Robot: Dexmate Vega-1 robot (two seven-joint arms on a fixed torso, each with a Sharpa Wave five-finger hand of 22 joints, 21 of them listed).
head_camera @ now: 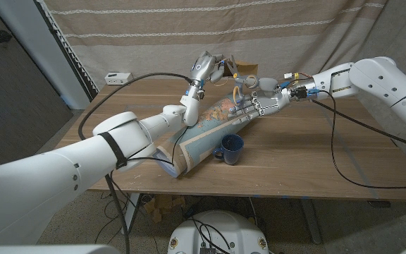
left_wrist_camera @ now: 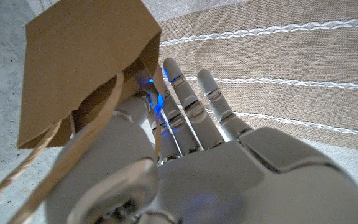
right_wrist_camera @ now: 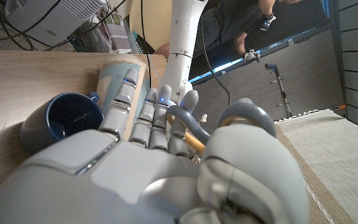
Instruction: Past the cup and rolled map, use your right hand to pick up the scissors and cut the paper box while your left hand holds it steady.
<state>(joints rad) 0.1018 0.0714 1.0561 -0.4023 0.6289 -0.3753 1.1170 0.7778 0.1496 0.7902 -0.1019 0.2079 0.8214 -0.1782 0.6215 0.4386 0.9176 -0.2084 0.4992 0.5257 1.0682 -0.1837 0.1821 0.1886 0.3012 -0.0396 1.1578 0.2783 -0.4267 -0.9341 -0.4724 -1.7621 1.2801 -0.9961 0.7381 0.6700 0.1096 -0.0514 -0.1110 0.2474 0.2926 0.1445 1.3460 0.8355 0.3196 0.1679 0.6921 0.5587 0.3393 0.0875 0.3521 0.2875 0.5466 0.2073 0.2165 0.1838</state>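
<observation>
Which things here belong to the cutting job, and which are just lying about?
Job:
paper box, gripped by left robot hand
scissors, held in right robot hand

Lying about:
cup
rolled map
small white device

Your left hand white beside the plain brown paper box, navy cup under your right hand, grey-handled scissors, blue-bordered multicoloured rolled map, beige white-striped curtain

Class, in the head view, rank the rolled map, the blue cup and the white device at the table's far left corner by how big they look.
1. Rolled map, clearly largest.
2. Blue cup.
3. White device, smallest, though it sits farther away.
</observation>
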